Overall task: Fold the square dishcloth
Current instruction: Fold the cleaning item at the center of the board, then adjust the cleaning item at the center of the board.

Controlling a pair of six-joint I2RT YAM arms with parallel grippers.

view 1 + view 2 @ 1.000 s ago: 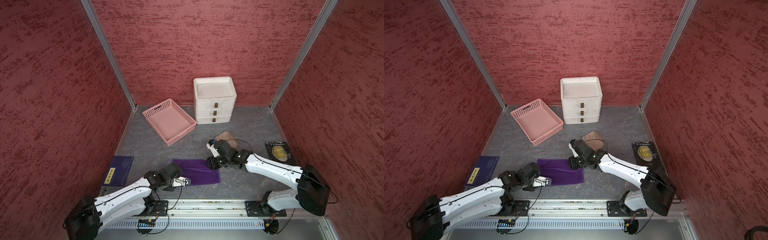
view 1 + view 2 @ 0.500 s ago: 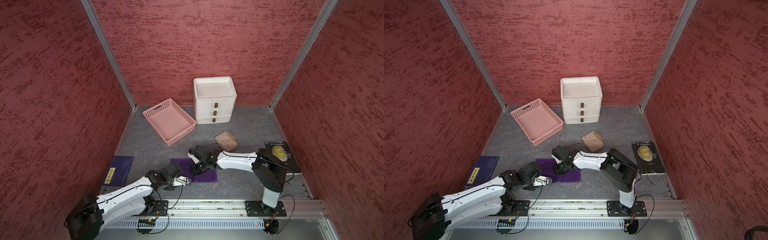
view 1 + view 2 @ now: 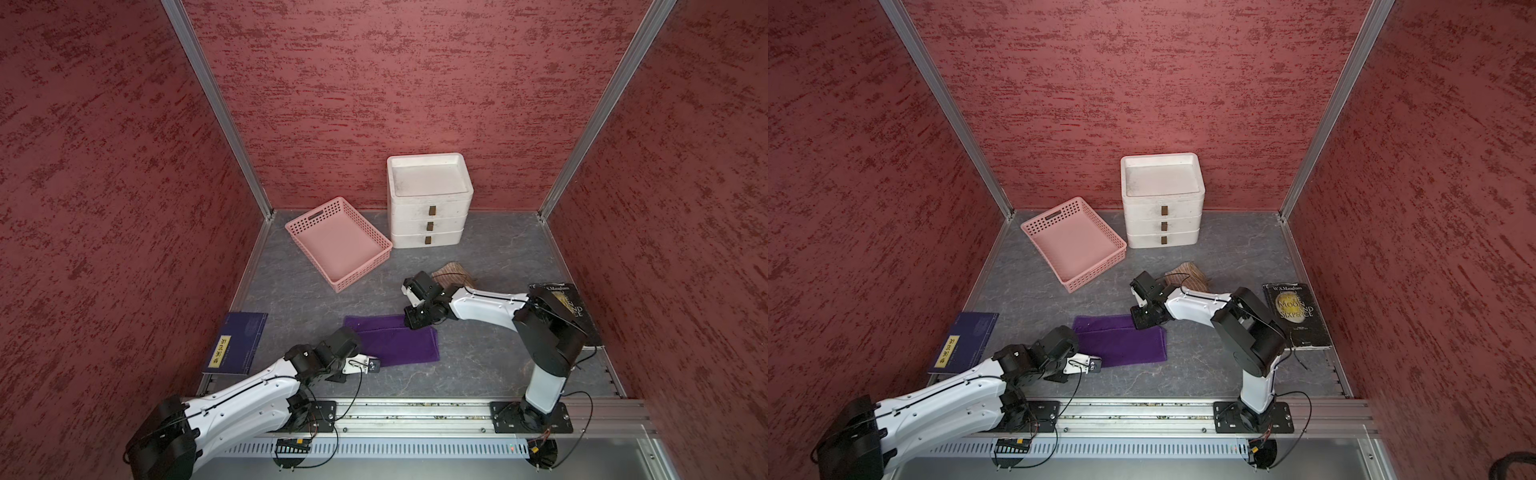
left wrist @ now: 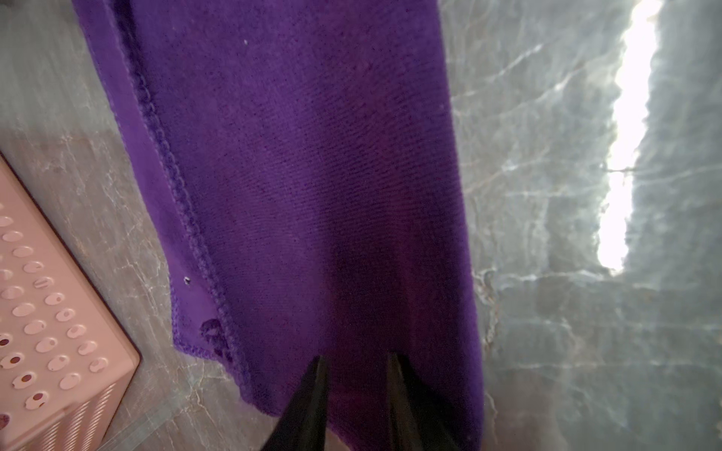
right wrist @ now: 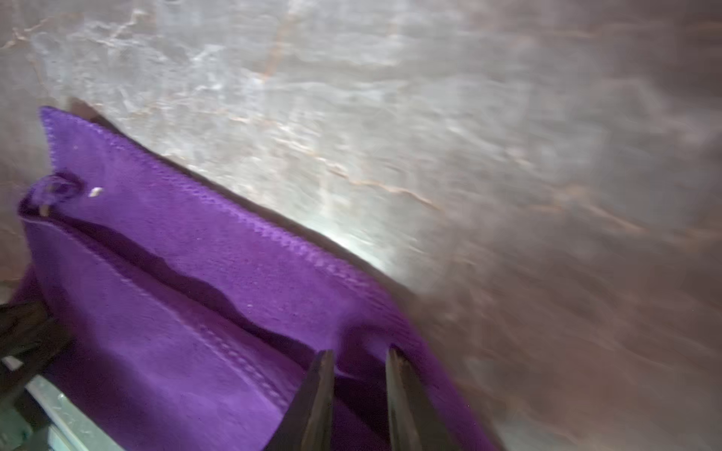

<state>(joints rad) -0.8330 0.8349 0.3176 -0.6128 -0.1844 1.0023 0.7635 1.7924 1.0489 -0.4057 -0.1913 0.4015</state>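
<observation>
The purple dishcloth [image 3: 395, 345] [image 3: 1125, 340] lies folded into a long strip on the grey floor near the front. My left gripper [image 3: 371, 365] [image 3: 1094, 365] sits low at its near left corner. In the left wrist view the dishcloth [image 4: 304, 175] runs away from the left gripper [image 4: 355, 357], whose narrow jaws have cloth between them. My right gripper [image 3: 410, 326] [image 3: 1138, 324] is down on the far right end. In the blurred right wrist view the dishcloth [image 5: 176, 312] bunches up between the fingers of the right gripper [image 5: 359, 353].
A pink basket [image 3: 361, 274] [image 4: 47, 332] stands behind the cloth, with a white drawer unit [image 3: 428, 208] beside it. A brown woven piece [image 3: 453, 270] lies behind the right wrist. There is a black book [image 3: 569, 307] at the right and a blue booklet [image 3: 237, 345] at the left.
The right arm's elbow drew in toward the centre. Its gripper swung left over the cloth, then came back to the far right end. The left arm and the cloth have hardly moved.
</observation>
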